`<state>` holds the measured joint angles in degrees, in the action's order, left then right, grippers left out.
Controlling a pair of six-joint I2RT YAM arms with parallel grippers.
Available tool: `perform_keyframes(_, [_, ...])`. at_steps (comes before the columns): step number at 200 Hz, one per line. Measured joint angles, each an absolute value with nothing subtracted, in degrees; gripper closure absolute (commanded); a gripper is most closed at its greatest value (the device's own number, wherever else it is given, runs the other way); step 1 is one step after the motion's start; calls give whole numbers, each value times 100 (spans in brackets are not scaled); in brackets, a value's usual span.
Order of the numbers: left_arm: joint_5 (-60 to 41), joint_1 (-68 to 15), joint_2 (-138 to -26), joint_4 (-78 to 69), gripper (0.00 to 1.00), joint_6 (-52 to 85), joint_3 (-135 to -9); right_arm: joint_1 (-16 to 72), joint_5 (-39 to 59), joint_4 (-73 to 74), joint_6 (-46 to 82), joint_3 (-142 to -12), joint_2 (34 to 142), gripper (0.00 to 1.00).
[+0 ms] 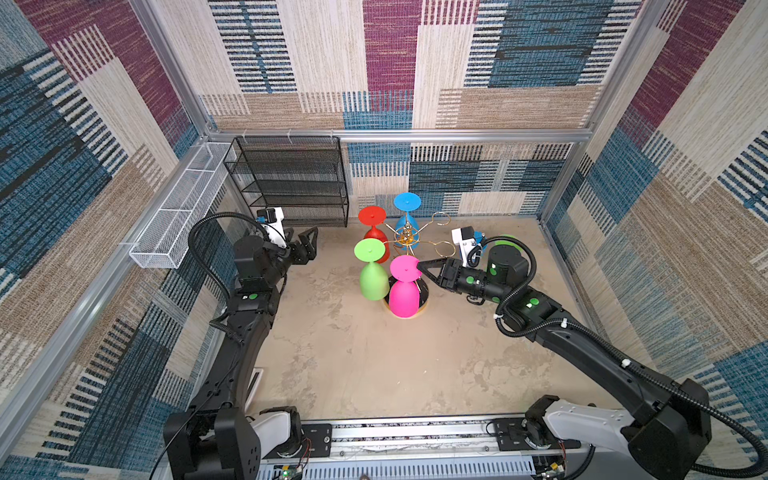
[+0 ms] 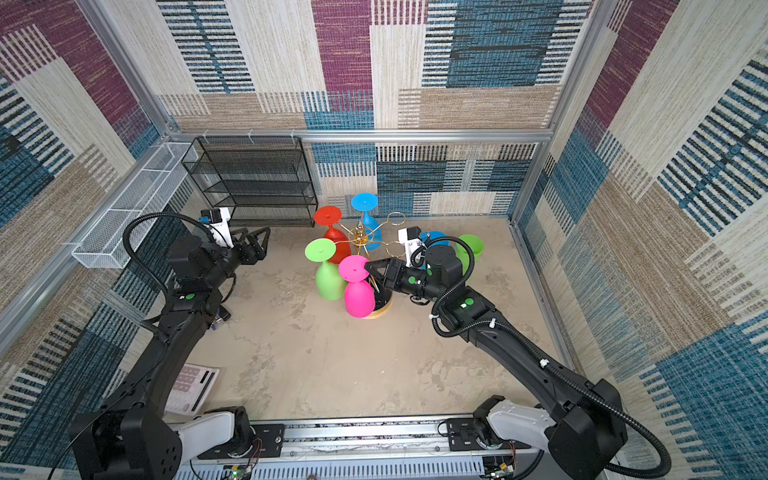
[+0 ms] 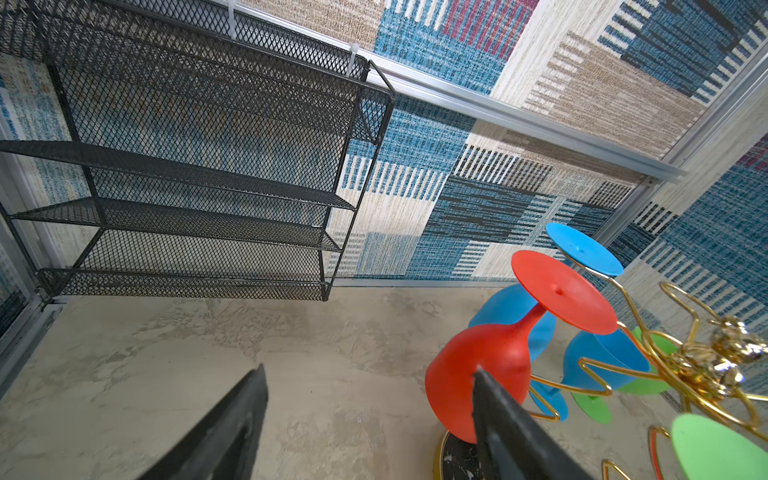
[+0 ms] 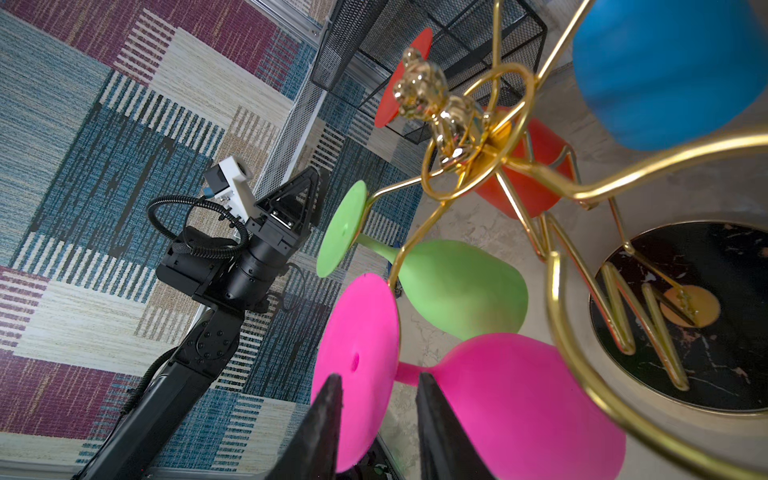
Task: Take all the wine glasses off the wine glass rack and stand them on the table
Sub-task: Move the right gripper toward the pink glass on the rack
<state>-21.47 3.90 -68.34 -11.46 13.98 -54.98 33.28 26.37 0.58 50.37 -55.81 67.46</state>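
A mottled beige bench (image 1: 374, 365) lies inside a booth walled with patchwork carpet in blue, maroon and tan. At its near left corner a white calculator (image 2: 191, 388) is partly hidden under the left arm.

Past the middle of the bench stands the wine glass rack (image 1: 405, 239), gold wire on a round black marbled base. The pink wine glass (image 1: 403, 297) hangs upside down on the rack's nearest arm, foot uppermost and bowl low over the base. The right gripper (image 4: 378, 376) reaches in from the right at the height of that foot. Its fingers (image 4: 328, 415) stand a little apart, one on each side of the foot's flat disc, and a gap shows on the stem side.

Just left of the pink one hangs a light green glass (image 1: 372, 278). Farther back hang a red glass (image 1: 374, 237) and a blue glass (image 1: 407, 216), also inverted. Two ring arms on the rack's right side carry nothing.

Well left of the rack the left gripper (image 1: 309, 241) hovers with its fingers (image 3: 232, 419) spread wide, holding nothing.

In the far left corner a black mesh shelf unit (image 1: 286, 183) stands against the back wall. A white mesh basket (image 1: 178, 212) hangs along the left wall.
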Motion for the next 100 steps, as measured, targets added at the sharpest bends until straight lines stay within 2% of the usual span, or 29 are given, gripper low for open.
perform_keyframes(100, [-2169,427,-6834,-1179,21,1439,-5496,3334,2657,191,5179,-5623,6888,83])
